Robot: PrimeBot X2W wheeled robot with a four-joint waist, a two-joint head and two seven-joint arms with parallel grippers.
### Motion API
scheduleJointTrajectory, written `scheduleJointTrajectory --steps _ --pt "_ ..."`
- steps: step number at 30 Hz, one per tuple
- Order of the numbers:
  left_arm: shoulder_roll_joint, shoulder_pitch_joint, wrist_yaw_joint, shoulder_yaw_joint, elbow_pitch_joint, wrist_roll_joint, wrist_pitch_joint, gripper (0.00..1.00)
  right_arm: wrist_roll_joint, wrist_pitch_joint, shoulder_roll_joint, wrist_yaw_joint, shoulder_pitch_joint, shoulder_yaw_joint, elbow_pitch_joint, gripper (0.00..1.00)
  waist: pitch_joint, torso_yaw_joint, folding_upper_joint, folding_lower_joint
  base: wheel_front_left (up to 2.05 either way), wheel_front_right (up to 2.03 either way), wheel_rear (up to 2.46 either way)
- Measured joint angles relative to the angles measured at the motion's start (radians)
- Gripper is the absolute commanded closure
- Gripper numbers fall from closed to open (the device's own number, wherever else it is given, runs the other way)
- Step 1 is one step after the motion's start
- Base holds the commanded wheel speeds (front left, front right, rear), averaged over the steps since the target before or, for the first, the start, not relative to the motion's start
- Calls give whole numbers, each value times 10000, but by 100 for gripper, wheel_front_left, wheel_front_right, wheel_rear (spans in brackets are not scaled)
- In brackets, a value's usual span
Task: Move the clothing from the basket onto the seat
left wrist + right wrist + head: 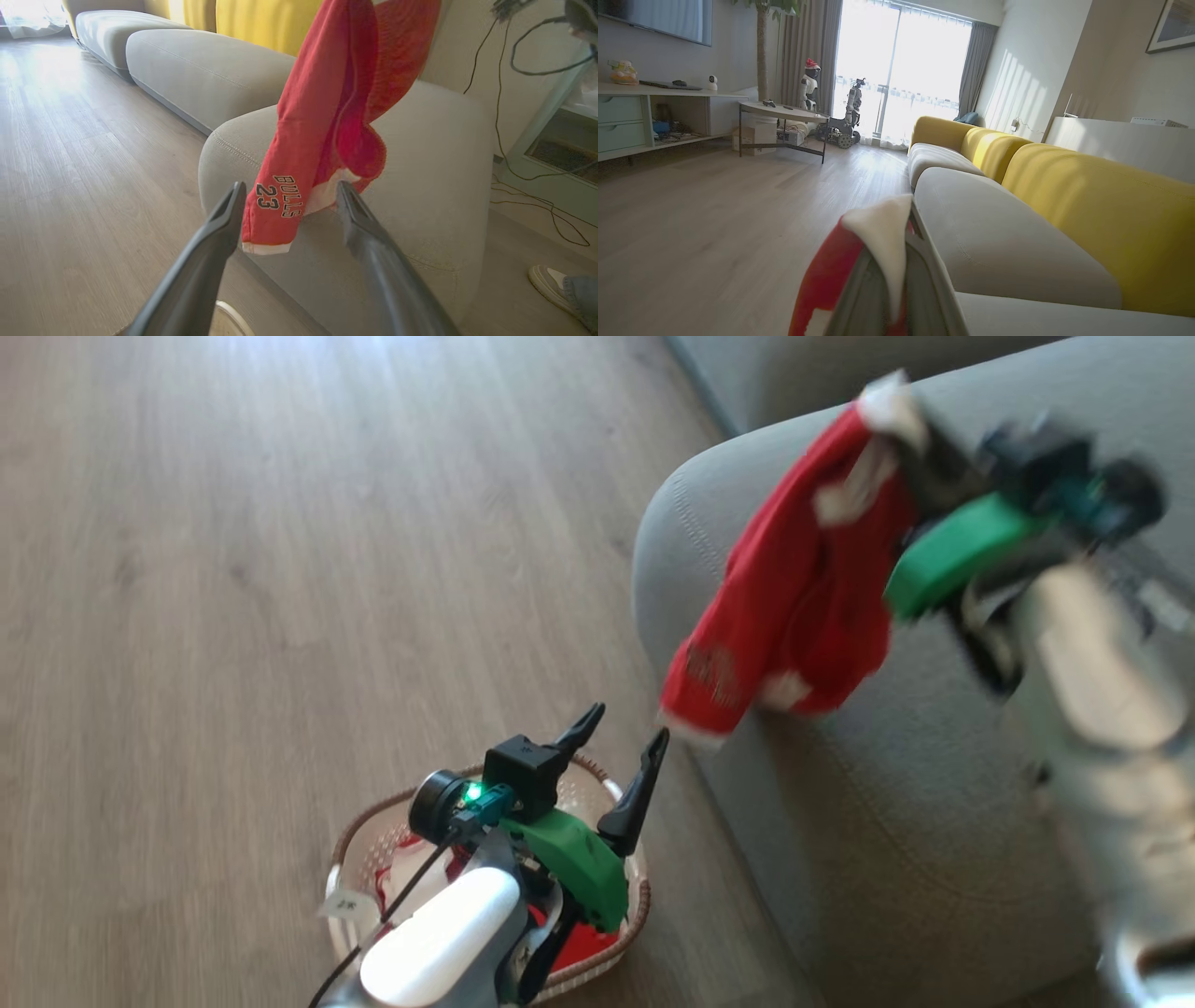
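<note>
Garment (794, 607) clamped in right hand (901, 425), held over seat (896, 803), unreleased; left hand (627, 726) spread above basket (359, 835); clothing (583, 943) left inside.

In your right wrist view, a tall window (920, 70) at 12 o'clock floods the room with daylight, with grey curtains (810, 51) on both sides of it. Pale wooden floor (714, 224) spreads from 6 to 9 o'clock, and glare brightens it toward the glass. At 9 o'clock you have a low sideboard (654, 116), with a dark screen (658, 18) above it at 10 and a round table (784, 112) on thin legs near it. Yellow sofa backs (1101, 219) run along 3 o'clock below a pale wall (1031, 79) striped with sunlight. A framed picture (1174, 25) hangs at 2.
</note>
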Motion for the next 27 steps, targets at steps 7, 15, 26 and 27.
scheduleJointTrajectory --steps 7,15,26,27 --pt "230 -283 215 -2 -550 311 -38 0 339 324 -1035 0 -2680 -598 978 100 914 492 0 0 0 0 0" --pt "499 -1137 476 17 -1346 731 -69 0 105 449 -2092 0 -4996 -1438 2357 100 2288 961 0 0 0 0 0" --pt "637 -2101 736 23 -2123 1246 -213 0 -792 280 -2938 0 -6059 -3104 4213 100 4124 1567 -1 2 0 0 0" --pt "637 -2133 736 19 -2169 1266 -213 0 -851 203 -2865 0 -6009 -3246 4370 100 4281 1612 0 2 0 0 0"
